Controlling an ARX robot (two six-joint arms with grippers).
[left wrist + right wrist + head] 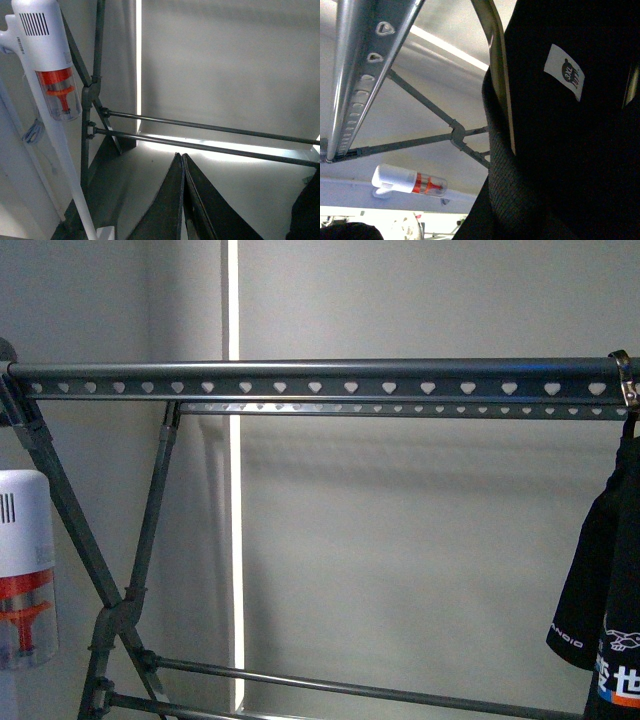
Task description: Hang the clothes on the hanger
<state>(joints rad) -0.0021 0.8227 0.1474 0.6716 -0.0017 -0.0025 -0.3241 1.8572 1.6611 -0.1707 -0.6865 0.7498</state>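
The dark grey drying rack's long rail (320,378) with heart-shaped holes runs across the front view on crossed legs (110,570). The black T-shirt (605,600) with white lettering and a blue bar hangs at the far right from a metal hook (627,380) over the rail. In the right wrist view the shirt (570,150) with a small white neck label (564,71) fills the picture, beside the rail (362,75); my right gripper is shut on the shirt, its fingers hidden by the cloth. My left gripper (181,157) is shut and empty, low before the rack's lower bars (210,137).
A white stick vacuum with an orange part (22,580) stands against the wall at the left, next to the rack's leg; it also shows in the left wrist view (50,65) and the right wrist view (407,182). A grey wall is behind the rack.
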